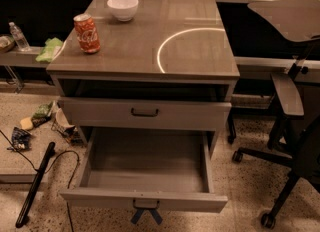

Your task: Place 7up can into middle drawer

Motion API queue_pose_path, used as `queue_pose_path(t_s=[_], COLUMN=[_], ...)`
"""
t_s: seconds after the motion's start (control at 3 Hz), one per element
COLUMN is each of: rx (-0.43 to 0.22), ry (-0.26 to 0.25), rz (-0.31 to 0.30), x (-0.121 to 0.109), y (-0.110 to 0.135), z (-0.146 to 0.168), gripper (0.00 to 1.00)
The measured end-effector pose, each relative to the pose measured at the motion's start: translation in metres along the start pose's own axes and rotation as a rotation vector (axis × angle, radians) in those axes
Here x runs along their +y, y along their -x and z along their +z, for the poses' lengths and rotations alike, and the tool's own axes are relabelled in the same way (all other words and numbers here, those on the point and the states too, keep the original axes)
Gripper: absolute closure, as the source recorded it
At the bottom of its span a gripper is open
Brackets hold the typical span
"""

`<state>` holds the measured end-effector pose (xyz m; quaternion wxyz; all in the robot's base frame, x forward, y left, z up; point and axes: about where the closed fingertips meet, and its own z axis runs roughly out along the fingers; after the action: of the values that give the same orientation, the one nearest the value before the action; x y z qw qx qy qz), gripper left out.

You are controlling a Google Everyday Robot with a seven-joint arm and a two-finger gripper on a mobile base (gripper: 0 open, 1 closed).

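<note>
The middle drawer (145, 201) is pulled fully out and I see nothing inside it. A small dark handle (146, 206) hangs at its front centre. The 7up can is out of view. My gripper and arm are out of view too. The shallower drawer above (145, 112), with a dark bar handle, is shut.
A red-orange cola can (87, 33) and a white bowl (123, 7) stand on the cabinet top (180, 41). An office chair (292, 126) stands at the right. A black stick (35, 183), a cable and litter lie on the floor at the left.
</note>
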<state>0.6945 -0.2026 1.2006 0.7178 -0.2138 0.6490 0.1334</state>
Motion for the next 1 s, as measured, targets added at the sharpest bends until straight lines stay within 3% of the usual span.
queue_pose_path(t_s=[0.33,0.67,1.0], rx=[-0.054,0.013,0.154], ry=[0.003,0.051,0.122], rz=[0.04,0.091,0.189], x=[0.062,0.124,0.187], y=[0.046,0.014,-0.094], z=[-0.048,-0.07,-0.067], gripper=[1.0,1.0,1.0])
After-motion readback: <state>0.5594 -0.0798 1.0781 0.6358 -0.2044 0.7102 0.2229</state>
